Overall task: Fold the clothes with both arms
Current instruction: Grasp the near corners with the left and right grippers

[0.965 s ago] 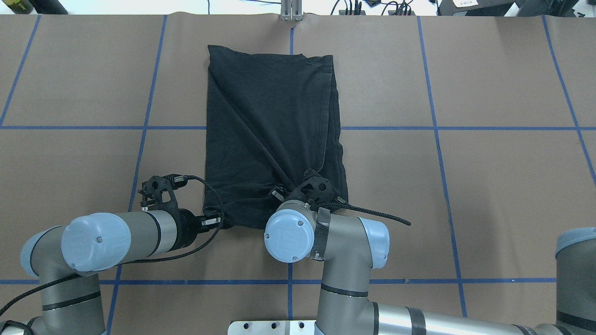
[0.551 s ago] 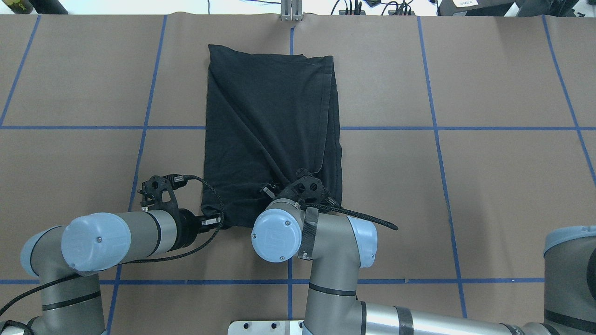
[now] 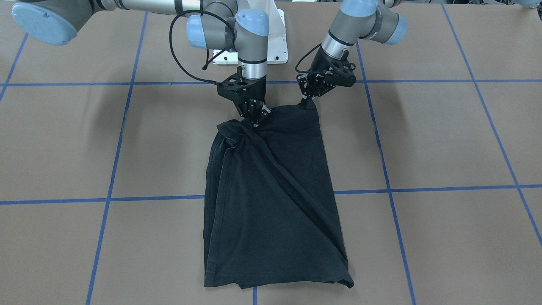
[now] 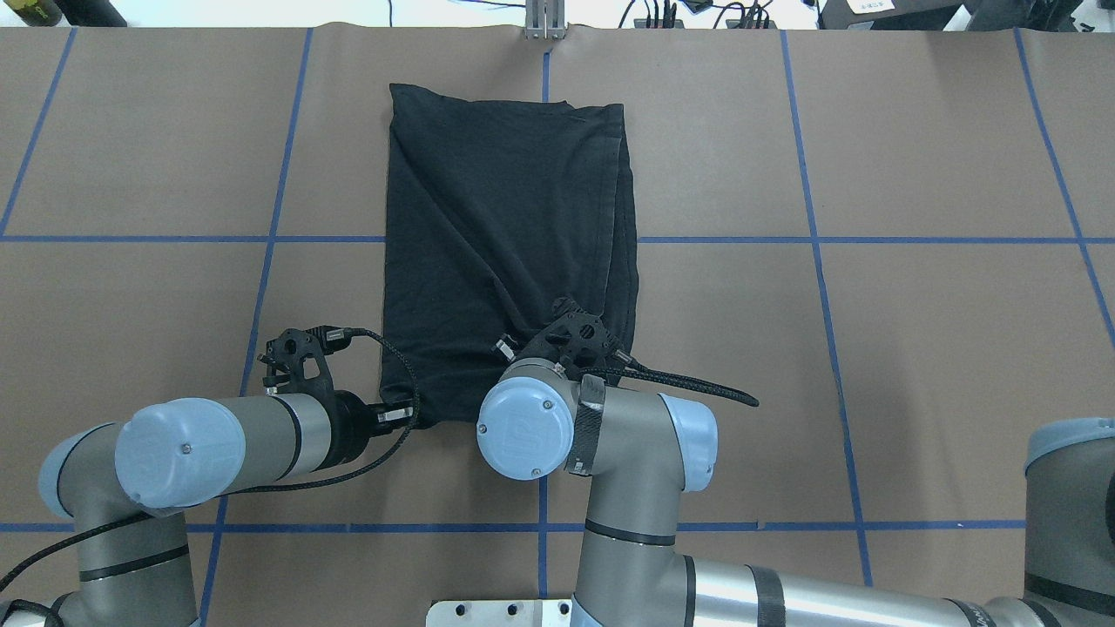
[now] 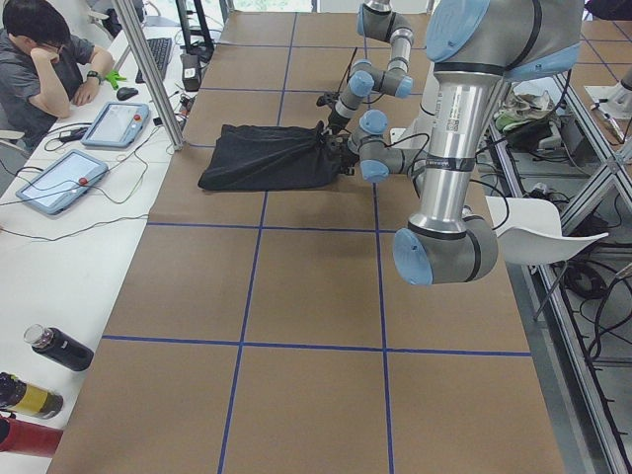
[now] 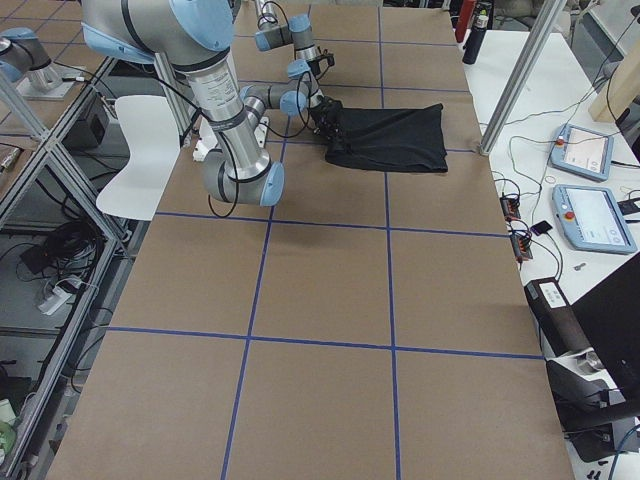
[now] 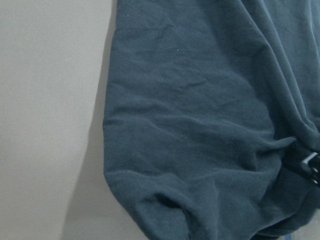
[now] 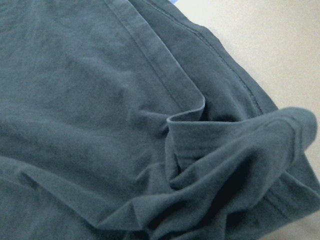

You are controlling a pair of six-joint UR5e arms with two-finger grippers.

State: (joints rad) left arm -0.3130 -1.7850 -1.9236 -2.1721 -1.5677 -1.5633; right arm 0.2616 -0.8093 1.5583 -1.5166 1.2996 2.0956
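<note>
We see the shirt [image 4: 505,235] folded into a long rectangle on the surface [image 4: 915,331], its long axis running away from the robot. The right gripper [image 3: 255,120] pinches its bunched near edge; the left gripper [image 3: 305,101] clamps the near corner. A person [image 5: 35,59] sits at tablets [image 5: 57,183] alongside. From overhead, the right arm [image 4: 610,435] hides its gripper's fingertips.

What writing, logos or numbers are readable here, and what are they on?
Nothing reads clearly.
Sticker on the left arm: too small to read.
White label on the black box: blurred.
T-shirt: no print showing.
</note>
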